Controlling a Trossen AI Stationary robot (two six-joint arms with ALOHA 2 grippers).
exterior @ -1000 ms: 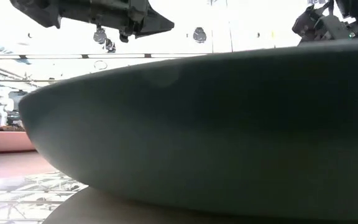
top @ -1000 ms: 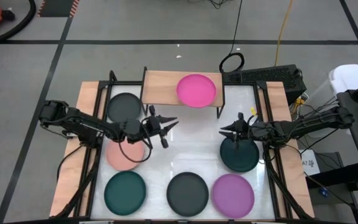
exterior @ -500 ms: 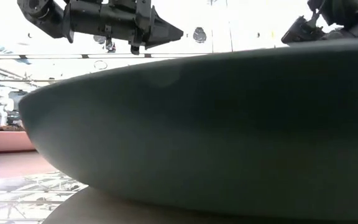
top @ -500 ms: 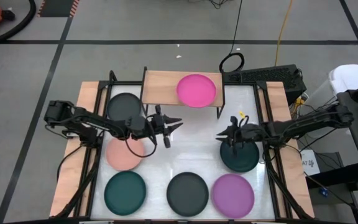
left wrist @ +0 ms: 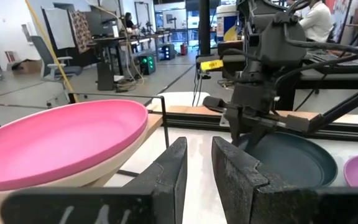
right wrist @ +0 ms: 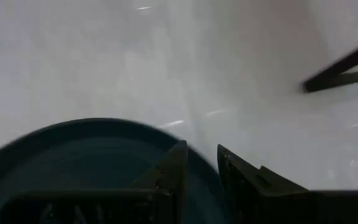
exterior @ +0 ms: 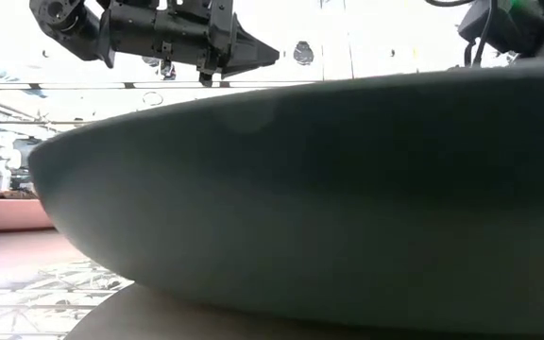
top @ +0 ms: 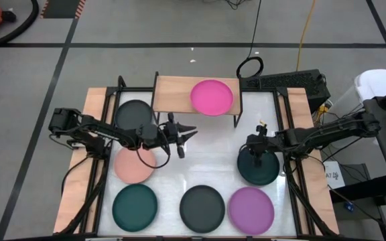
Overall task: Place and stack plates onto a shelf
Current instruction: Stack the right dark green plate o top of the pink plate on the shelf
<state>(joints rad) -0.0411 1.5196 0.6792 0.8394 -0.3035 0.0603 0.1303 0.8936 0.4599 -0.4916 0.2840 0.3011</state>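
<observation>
The shelf [top: 173, 94] stands at the table's far side with a magenta plate [top: 212, 97] resting flat on its right half. My left gripper [top: 187, 133] hovers level between the shelf and the salmon plate [top: 136, 166], fingers a narrow gap apart and holding nothing [left wrist: 199, 163]. My right gripper [top: 249, 151] points down over the far-left rim of the dark teal plate [top: 260, 169]. Its fingers [right wrist: 202, 171] are slightly apart above that rim [right wrist: 104, 127]; touch does not show. Other plates lie flat on the table: charcoal [top: 134, 114], teal [top: 135, 206], charcoal [top: 202, 207], purple [top: 250, 209].
The shelf's black legs [top: 236, 120] stand close to both grippers. White table shows between the arms [top: 213, 154]. The near charcoal plate [exterior: 300, 208] fills the low view. Wooden side rails [top: 92, 107] run along the table. People and desks show in the room behind [left wrist: 316, 18].
My right gripper has tipped from nearly level to pointing down and has dropped toward the dark teal plate's far-left rim. My left gripper drifted a little toward the table's right and far side, then held still. No plate has moved.
</observation>
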